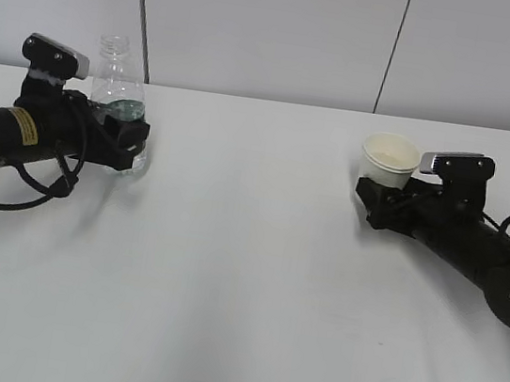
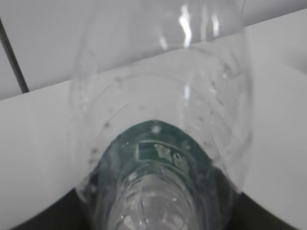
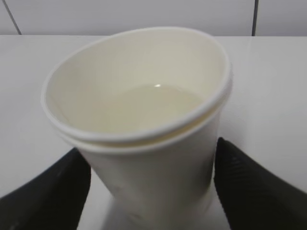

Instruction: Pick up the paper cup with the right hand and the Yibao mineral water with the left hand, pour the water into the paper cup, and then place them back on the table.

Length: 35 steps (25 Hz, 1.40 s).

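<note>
Judging from the exterior view, the placing-back step looks to be in hand: the Yibao mineral water (image 1: 118, 86) stands upright at far left on the desk (image 1: 243, 275) with the left pincer (image 1: 133, 145) around its lower body, and the paper cup (image 1: 389, 161) sits well apart at right, the right pincer (image 1: 372, 200) at its base. Next each pincer would need to back away without tipping anything.

From the left wrist, the bottle (image 2: 163, 158) fills the frame; dark pincer parts show only at the bottom corners, so I cannot tell its grip.

From the right wrist, the cup (image 3: 144, 143) holds liquid, its wall slightly dented between black fingers (image 3: 249, 187) that stand open around it. Its base is cut off.
</note>
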### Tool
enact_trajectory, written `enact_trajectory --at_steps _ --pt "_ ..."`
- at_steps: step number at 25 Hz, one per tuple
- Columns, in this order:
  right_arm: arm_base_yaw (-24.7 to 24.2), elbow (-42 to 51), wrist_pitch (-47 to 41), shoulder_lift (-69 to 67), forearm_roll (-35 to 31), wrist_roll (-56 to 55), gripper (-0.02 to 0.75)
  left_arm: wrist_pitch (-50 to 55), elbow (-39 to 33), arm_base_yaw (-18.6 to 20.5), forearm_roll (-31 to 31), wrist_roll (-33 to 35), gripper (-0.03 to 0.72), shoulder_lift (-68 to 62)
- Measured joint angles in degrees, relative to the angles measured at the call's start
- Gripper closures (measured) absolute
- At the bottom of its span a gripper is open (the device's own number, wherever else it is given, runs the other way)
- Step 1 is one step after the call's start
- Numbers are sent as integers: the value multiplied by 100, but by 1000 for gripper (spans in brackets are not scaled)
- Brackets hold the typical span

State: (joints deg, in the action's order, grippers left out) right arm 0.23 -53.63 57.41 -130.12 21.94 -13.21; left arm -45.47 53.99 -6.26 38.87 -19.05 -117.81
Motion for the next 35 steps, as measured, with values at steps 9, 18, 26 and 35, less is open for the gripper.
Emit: enact_trajectory --at_steps 9,18,26,35 --pt "0 222 45 26 -21 0 111 0 0 0 -57 36 351 0" --pt "0 951 69 633 -153 46 112 0 0 0 -92 36 351 0" --pt "0 1777 162 1620 -162 56 130 -12 5 0 -98 36 348 -64" --pt "0 1988 175 2296 -162 56 143 -44 5 0 -138 36 295 -201"
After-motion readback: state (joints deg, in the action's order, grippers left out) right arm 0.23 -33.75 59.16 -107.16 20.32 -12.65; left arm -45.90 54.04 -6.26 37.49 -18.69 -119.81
